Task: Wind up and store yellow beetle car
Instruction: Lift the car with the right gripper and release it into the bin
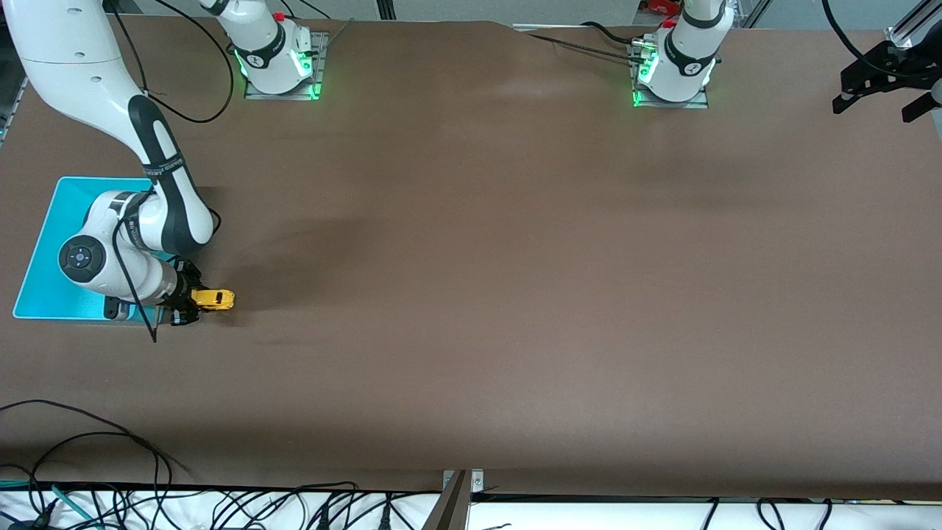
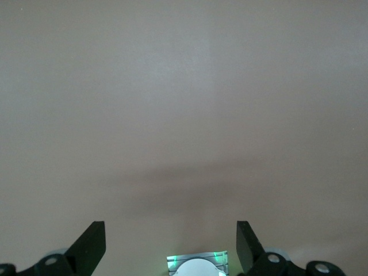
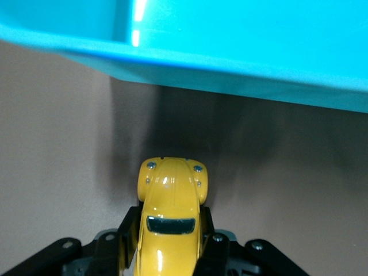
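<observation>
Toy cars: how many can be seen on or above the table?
1. The car is in the shut right gripper, beside the bin. The arm covers part of the bin, so another could be hidden.

You won't find much to read here. There's white lettering on the dark band of the right arm (image 1: 163,168), probably the maker's name, but it's too small to make out. Nothing else carries text.

Bin: we see a turquoise bin (image 1: 51,243) at the right arm's end of the table.
Table: brown table (image 1: 515,294).
Cables: we note black cables (image 1: 110,471) along the edge nearest the front camera.
</observation>
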Robot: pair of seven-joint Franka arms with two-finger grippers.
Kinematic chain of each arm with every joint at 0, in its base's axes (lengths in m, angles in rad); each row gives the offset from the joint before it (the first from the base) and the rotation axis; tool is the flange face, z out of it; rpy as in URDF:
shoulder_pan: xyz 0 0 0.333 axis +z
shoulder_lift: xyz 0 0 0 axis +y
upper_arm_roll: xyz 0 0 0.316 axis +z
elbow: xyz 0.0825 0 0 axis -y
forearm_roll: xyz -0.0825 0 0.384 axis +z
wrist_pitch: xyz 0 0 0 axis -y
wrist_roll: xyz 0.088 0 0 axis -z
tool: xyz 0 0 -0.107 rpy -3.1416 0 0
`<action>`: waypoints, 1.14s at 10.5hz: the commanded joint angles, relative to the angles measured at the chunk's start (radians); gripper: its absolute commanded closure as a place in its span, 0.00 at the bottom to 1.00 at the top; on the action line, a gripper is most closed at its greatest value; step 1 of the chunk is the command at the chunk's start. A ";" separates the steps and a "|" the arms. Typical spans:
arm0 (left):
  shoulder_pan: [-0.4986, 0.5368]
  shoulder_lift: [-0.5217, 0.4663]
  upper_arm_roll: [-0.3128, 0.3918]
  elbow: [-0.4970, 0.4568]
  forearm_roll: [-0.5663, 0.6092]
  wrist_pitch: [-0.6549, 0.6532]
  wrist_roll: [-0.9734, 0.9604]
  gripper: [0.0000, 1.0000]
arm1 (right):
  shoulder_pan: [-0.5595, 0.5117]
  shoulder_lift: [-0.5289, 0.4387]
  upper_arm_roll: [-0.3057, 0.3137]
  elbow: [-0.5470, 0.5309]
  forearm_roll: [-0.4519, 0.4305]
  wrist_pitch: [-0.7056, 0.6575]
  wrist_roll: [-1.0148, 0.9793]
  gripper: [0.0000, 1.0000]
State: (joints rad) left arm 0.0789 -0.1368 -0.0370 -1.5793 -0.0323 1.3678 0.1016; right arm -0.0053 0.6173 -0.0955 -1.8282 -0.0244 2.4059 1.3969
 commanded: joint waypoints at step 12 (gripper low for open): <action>-0.140 0.100 0.095 0.096 -0.001 -0.035 -0.194 0.00 | -0.105 -0.088 -0.156 0.153 -0.077 -0.501 -1.230 0.83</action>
State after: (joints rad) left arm -0.0548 -0.0572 0.0546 -1.5284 -0.0323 1.3572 -0.0802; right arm -0.0570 0.4732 -0.2594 -1.6769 -0.1228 1.8736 0.3293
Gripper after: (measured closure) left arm 0.000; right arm 0.546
